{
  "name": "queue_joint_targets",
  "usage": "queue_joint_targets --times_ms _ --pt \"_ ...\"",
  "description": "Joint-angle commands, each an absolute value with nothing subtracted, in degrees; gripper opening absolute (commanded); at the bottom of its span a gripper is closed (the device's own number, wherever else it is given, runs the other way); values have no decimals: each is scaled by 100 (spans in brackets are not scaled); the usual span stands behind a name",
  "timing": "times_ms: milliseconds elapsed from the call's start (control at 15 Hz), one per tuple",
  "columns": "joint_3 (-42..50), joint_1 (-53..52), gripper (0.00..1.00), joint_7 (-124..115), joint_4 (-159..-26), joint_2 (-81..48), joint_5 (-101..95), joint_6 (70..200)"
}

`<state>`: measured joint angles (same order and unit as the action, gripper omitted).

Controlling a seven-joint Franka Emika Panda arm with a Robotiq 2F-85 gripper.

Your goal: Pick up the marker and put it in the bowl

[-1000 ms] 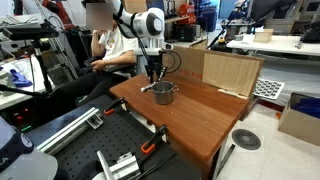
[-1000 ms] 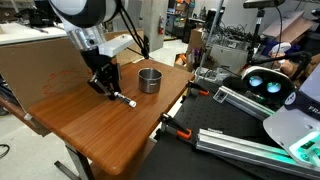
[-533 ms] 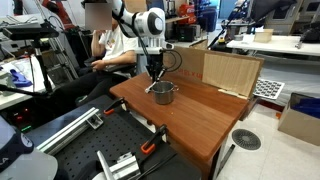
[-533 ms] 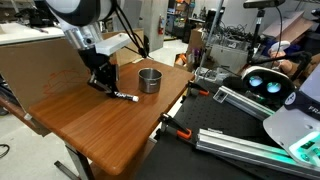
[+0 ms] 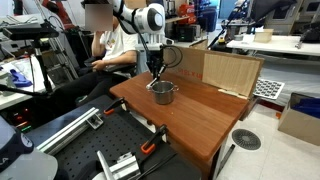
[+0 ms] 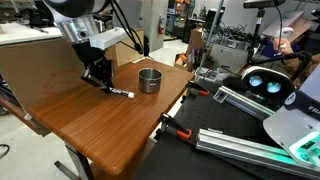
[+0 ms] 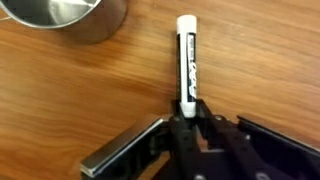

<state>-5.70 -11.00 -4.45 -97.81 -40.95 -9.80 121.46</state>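
Since the earlier frames, the gripper is seen raised a little higher above the wooden table, and the marker is carried up with it instead of lying flat on the wood. In the wrist view the fingers are closed on one end of the marker, so most of its pale, dark-lettered barrel sticks out ahead of the claw, roughly level with the tabletop. A thin shadow beside it suggests it is just clear of the surface. The end grip is probably owed to how the marker lay when it was approached. It leaves the long free end unsupported, so a pivot or slip in the jaws is to be guarded against. The steel bowl is found unmoved, upright near the table's edge, close to the marker's free tip but apart from it. Lifting is judged to be under way. Carrying the marker over the bowl's rim and releasing it are not yet done.
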Motion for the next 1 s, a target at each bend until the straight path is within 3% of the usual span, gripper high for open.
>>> queue_joint_targets --times_ms 0,933 --pt "-537 -1173 5 -497 -10132 -3667 -953 12229" --pt "-294 -1537 5 -3418 -12569 -1185 -2268 12801"
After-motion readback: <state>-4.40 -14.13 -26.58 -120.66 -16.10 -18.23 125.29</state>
